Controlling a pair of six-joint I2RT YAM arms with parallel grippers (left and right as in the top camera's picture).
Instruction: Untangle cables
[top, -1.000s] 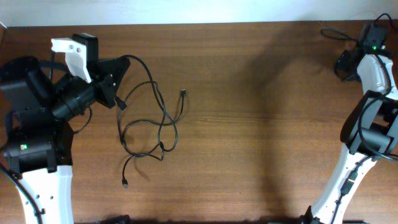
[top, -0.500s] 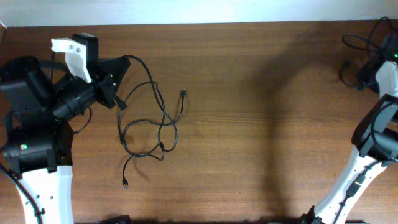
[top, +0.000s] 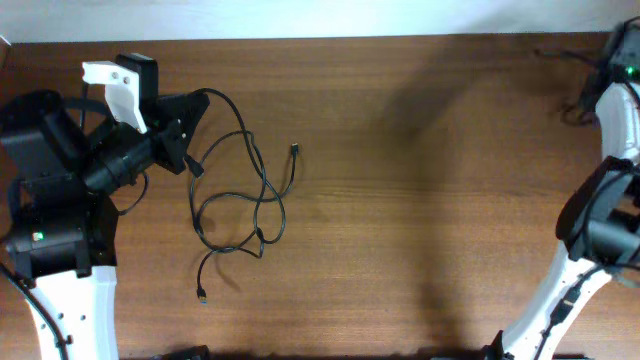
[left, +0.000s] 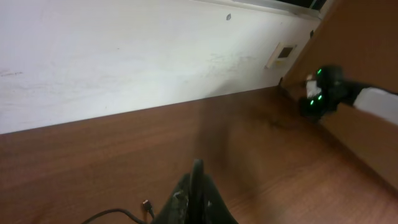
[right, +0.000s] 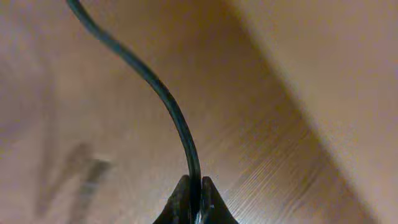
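Observation:
A tangle of thin black cables (top: 262, 190) lies left of centre on the wooden table, with one plug (top: 295, 150) pointing away and another plug (top: 201, 296) nearest the front. My left gripper (top: 200, 98) is shut on a strand that curves down into the tangle. In the left wrist view that cable (left: 118, 214) trails off beside the closed left gripper (left: 196, 183). My right gripper (right: 194, 190) is shut on another black cable (right: 155, 87), which rises from between its fingers. Overhead, thin cable strands (top: 572, 57) show beside the right arm (top: 618, 95) at the far right corner.
A white wall (left: 124, 56) runs along the table's far edge, with a brown side panel (left: 367, 43) at the right end. The bulky left arm base (top: 50, 220) stands at the left edge.
The right gripper has gone from open to shut on a cable, and the right arm has swung toward the far right corner, dragging the strands with it. The left arm and the tangle are unchanged.

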